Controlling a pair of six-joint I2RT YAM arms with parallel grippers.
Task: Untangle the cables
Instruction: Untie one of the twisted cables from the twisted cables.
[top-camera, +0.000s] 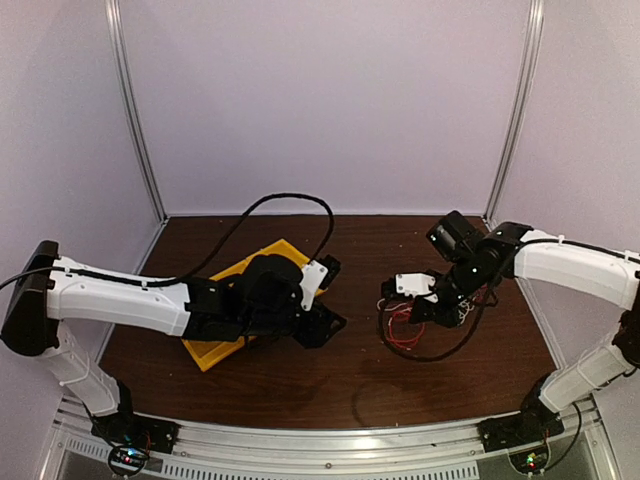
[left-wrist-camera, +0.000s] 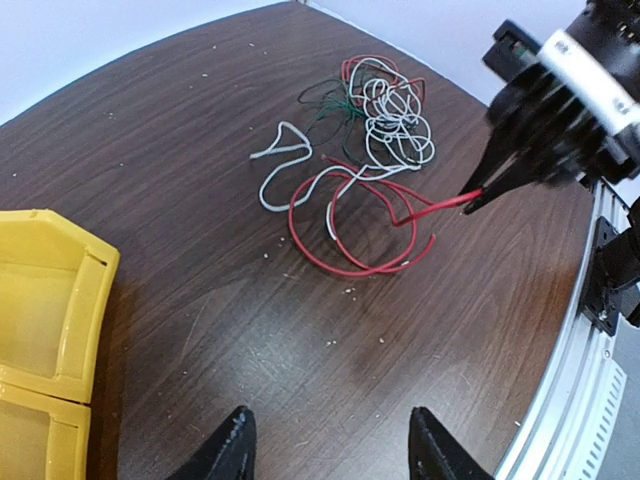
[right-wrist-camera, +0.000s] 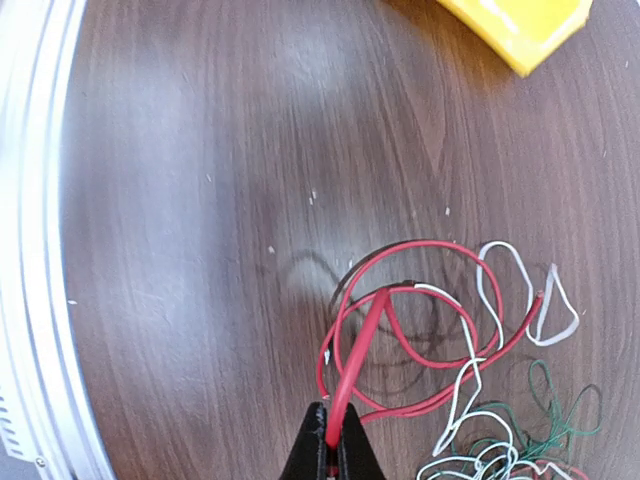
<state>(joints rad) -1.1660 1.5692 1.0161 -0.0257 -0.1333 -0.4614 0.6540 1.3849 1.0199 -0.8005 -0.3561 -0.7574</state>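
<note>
A dark brown wooden table top (top-camera: 300, 390) is seen, edged at the near side by a pale slotted metal rail (left-wrist-camera: 570, 400). A yellow, box-shaped plastic bin (top-camera: 215, 350) is set on the wood, and its middle part is covered in the top view by the black-and-white left arm (top-camera: 150, 300). Small pale specks (left-wrist-camera: 270, 255) are scattered over the wood between the bin and the task's wires.

The cables (left-wrist-camera: 385, 120), thin red, white and dark green strands, are heaped in a loose knot well to the right of the bin, apart from it. A white cable (left-wrist-camera: 275, 165) is looped out of the knot on the side facing the bin. A dark green wire (left-wrist-camera: 325, 105) is spread at the knot's far edge. A long red cable (left-wrist-camera: 350, 265) is laid in a wide loop on the near side of the knot.

The right gripper (right-wrist-camera: 330, 440) is closed, and a strand of the red cable is pinched between its black fingertips; from there the strand is drawn up off the wood. The knot itself is left beside and beyond this gripper, not under it.

The left gripper (left-wrist-camera: 330, 440) is held just right of the bin, above the wood, fingers parted with nothing between them; the cables are seen well ahead of it.
</note>
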